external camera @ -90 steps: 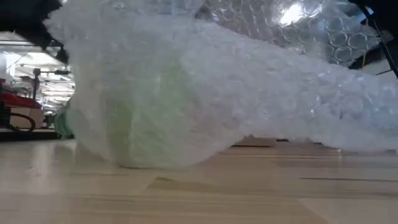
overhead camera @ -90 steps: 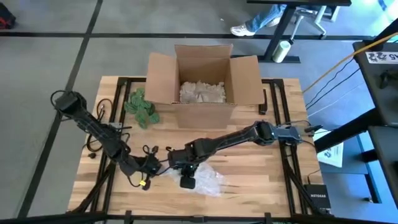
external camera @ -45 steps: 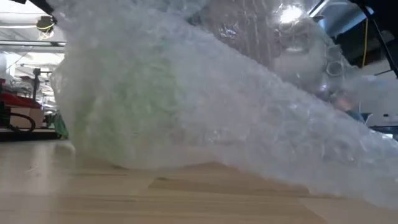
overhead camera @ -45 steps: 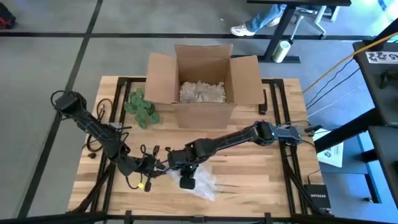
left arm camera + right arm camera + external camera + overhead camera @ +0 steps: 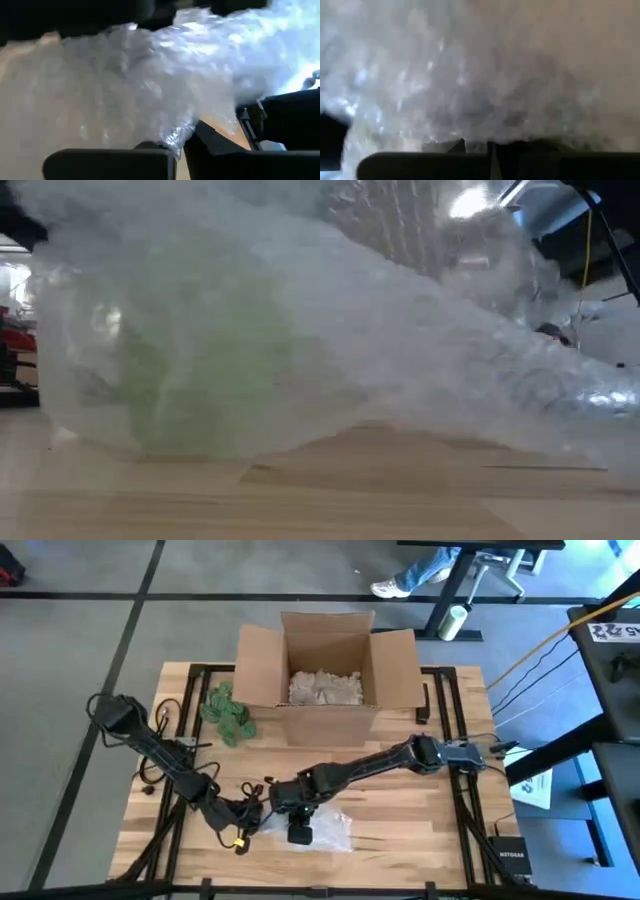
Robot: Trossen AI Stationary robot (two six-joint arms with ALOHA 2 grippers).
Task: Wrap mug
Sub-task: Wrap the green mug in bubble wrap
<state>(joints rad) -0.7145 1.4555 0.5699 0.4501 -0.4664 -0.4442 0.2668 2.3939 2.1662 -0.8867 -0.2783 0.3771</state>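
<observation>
- At the near edge of the wooden desk (image 5: pixel 420 820), a heap of clear bubble wrap (image 5: pixel 325 828) lies crumpled, with a pale green mug (image 5: pixel 215 350) showing dimly through it in the low view.
- The left pincer (image 5: pixel 250 812) reaches in from the left and meets the wrap's edge; a fold of it is nipped between its closed fingers.
- The right pincer (image 5: pixel 298 823) presses down into the wrap from above, right beside the left one; I cannot tell how its fingers stand.
- Farther back, a green leafy bundle (image 5: pixel 228 712) lies just beside an open cardboard box (image 5: pixel 328 668) holding pale packing fill.
- Beyond the desk, a person's shoe (image 5: pixel 386 587) rests on the floor.
</observation>
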